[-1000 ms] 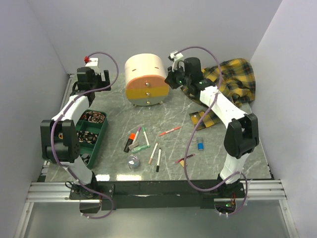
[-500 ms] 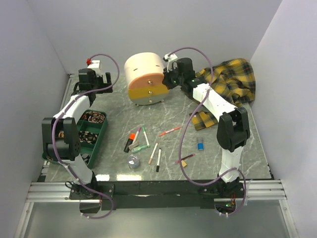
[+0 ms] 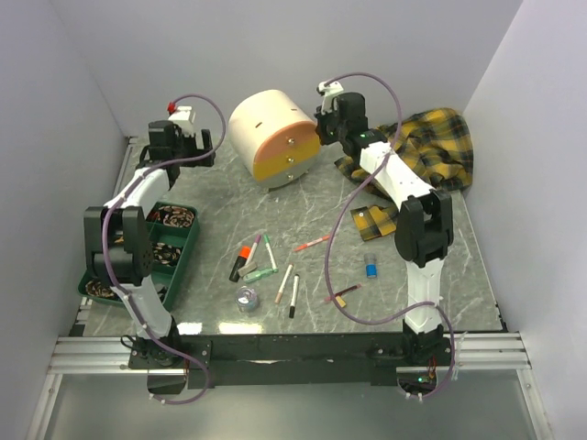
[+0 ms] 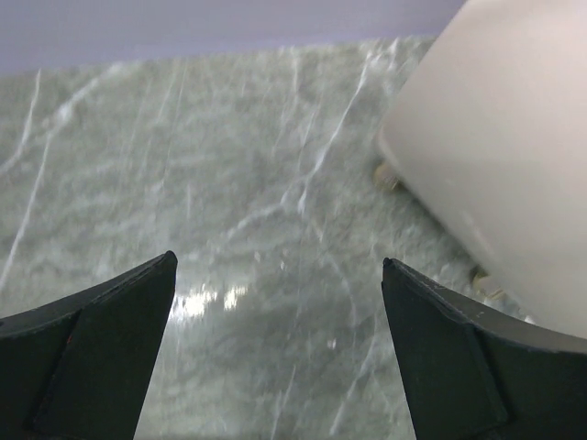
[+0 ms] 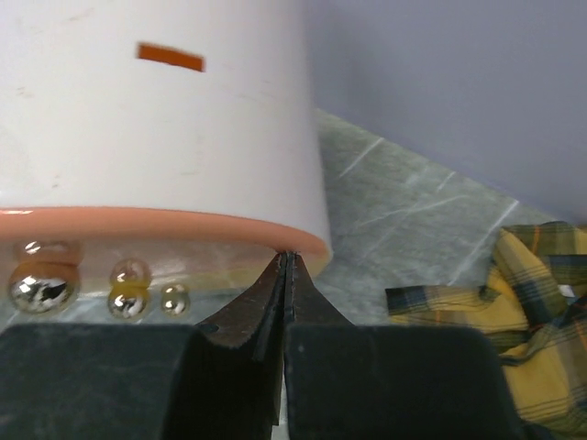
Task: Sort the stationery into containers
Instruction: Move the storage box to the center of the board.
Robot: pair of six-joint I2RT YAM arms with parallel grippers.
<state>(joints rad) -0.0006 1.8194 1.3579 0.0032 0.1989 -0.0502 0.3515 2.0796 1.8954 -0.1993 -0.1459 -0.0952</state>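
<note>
The cream round-topped cabinet stands at the back, its orange and yellow drawers turned toward the front right. My right gripper is shut, holding nothing, its tips touching the orange front rim beside the knobs. My left gripper is open over bare table left of the cabinet, fingers wide apart. Stationery lies mid-table: an orange-capped marker, a green pen, a pink pen, a clear tape roll, a blue block, a tan block.
A dark green tray with coiled items sits at the left edge under the left arm. The yellow plaid cloth is heaped at the back right, with a strip of it nearer the middle. Grey walls close the back and sides.
The right gripper shut and swung against the cabinet's right side. The cabinet turned, so its drawer front now faces the front right. The left gripper shifted slightly to the right.
</note>
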